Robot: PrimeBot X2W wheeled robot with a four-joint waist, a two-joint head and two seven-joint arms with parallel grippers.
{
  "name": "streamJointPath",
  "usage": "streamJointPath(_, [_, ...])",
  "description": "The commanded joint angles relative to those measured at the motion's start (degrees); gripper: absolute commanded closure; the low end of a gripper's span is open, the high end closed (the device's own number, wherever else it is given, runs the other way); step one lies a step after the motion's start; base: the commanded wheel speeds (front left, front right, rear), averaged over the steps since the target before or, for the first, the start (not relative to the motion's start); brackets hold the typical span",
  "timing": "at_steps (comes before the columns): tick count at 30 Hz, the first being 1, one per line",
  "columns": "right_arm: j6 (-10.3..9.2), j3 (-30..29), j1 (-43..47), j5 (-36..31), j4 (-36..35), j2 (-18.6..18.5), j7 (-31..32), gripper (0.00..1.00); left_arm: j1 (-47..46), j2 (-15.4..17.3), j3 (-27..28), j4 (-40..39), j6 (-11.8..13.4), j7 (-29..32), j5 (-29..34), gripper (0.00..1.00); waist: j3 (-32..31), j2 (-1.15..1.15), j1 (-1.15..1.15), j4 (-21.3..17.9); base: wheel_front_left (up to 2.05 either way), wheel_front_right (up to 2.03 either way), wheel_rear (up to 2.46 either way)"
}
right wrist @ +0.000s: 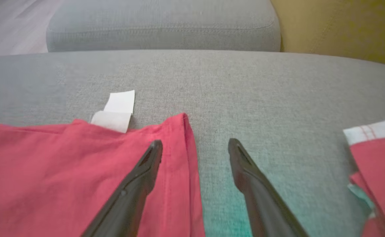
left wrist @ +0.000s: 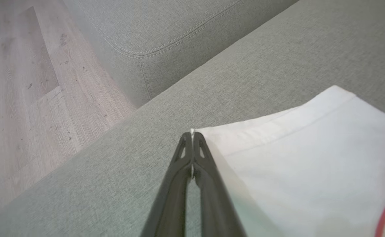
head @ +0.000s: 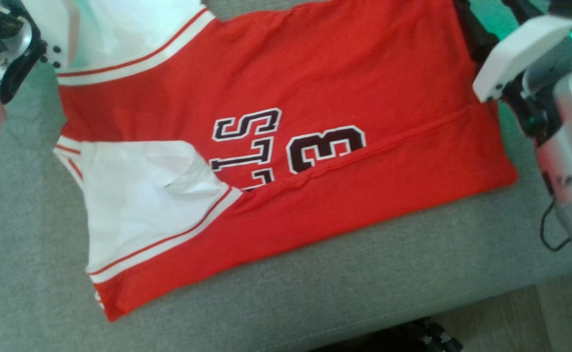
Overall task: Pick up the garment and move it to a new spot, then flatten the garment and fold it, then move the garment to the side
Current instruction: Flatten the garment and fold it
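- Left pincer [left wrist: 191, 135] of mine is pinched shut on the garment [head: 344, 73] at its white corner.
- My right pincer [right wrist: 195, 142] is wide open, holding nothing.
- The garment lies spread on the grey sofa [head: 364, 274].

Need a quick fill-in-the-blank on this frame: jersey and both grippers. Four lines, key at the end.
1. The left gripper is ___ on a white corner of the garment.
2. The right gripper is ___, one of its fingers over the red hem.
3. The printed digit showing on the garment is ___.
4. A small ___ label pokes out past the hem.
Missing: shut; open; 3; white.
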Motion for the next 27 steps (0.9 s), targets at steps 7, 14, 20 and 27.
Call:
streamJointPath(7, [0.37,2.3,-7.3,-1.1,8.6,2.4,0.8,0.00,-4.8,1.2,-0.3,-2.0,0.1,-1.4,-1.1,1.00,1.1,0.00,-0.01,2.2,0.00,0.00,0.00])
streamJointPath(14, [0.37,4.8,-11.1,-1.6,14.2,3.2,-0.9,0.42,-5.5,0.7,-1.6,-1.3,0.1,-2.2,-1.8,1.00,1.3,0.00,-0.01,3.1,0.00,0.00,0.00])
streamJointPath(20, [0.37,5.8,-13.5,-3.6,18.7,3.6,-2.8,0.86,-5.7,0.6,-2.5,-0.5,0.1,-2.9,-2.5,1.00,1.0,0.00,-0.01,3.5,0.00,0.00,0.00])
streamJointPath(27, [0.37,5.5,-15.6,-5.5,22.0,3.6,-5.2,1.00,-5.9,0.4,-3.0,0.3,0.1,-5.1,-2.8,1.00,0.4,0.00,-0.01,3.8,0.00,0.00,0.00])
